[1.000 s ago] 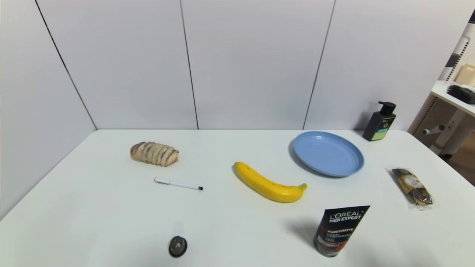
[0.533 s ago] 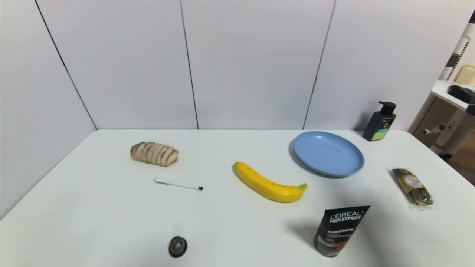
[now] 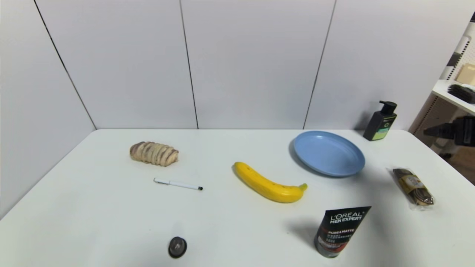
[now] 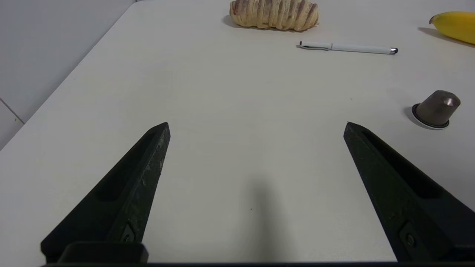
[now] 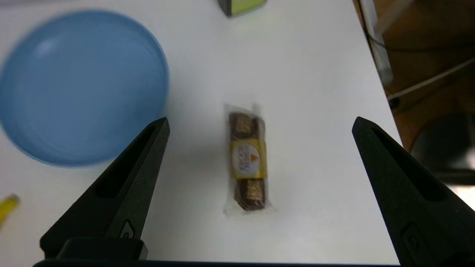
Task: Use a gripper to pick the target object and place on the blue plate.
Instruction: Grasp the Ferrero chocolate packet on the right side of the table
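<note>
In the head view, the cookie packet (image 3: pixel 413 186) lies flat near the right edge of the white surface (image 3: pixel 111 218), apart from the blue plate (image 3: pixel 328 153), which sits toward the far right corner. A black pump bottle (image 3: pixel 380 121) stands just to the right of the plate. A banana (image 3: pixel 268 183) lies near the middle of the surface, a black tube (image 3: pixel 339 230) stands near the front edge to the right, and a bread loaf (image 3: pixel 154 153) and a white pen (image 3: pixel 178 184) lie toward the left. A small dark capsule (image 3: pixel 177 247) sits near the front edge. The right end effector (image 3: pixel 451 131) shows dark at the right side, above the right edge of the surface.

In the left wrist view, the left end effector (image 4: pixel 256 128) hangs over bare surface near the front left, its two fingers spread wide and empty; the capsule (image 4: pixel 436 109), the pen (image 4: pixel 347 47) and the loaf (image 4: pixel 274 14) lie beyond it.

In the right wrist view, the right end effector (image 5: pixel 259 124) hangs above the packet (image 5: pixel 248 159), fingers spread wide with the packet between them and untouched. The plate (image 5: pixel 79 87) lies beside it, apart from the packet.
</note>
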